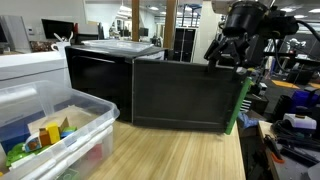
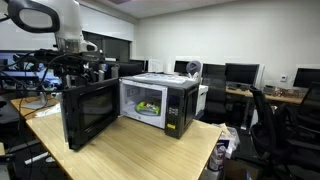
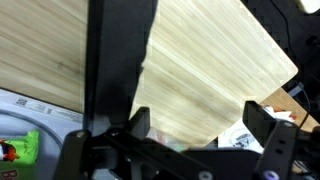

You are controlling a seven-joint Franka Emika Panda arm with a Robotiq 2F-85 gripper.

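A black microwave [image 2: 168,100] stands on a wooden table [image 2: 140,150] with its door [image 2: 88,112] swung wide open; the door also shows in an exterior view [image 1: 185,95]. Something green lies on a plate [image 2: 148,107] inside. My gripper [image 1: 233,58] hovers just above the door's top outer corner, as both exterior views show [image 2: 76,66]. In the wrist view the gripper [image 3: 200,125] is open, with bare wood between its fingers. The door's top edge [image 3: 118,60] runs as a dark strip just left of the left finger. Nothing is held.
A clear plastic bin [image 1: 75,125] with colourful items stands on the table near the front. The table edge [image 1: 240,150] lies beside the door. Office chairs [image 2: 270,125], desks and monitors [image 2: 240,73] fill the room behind.
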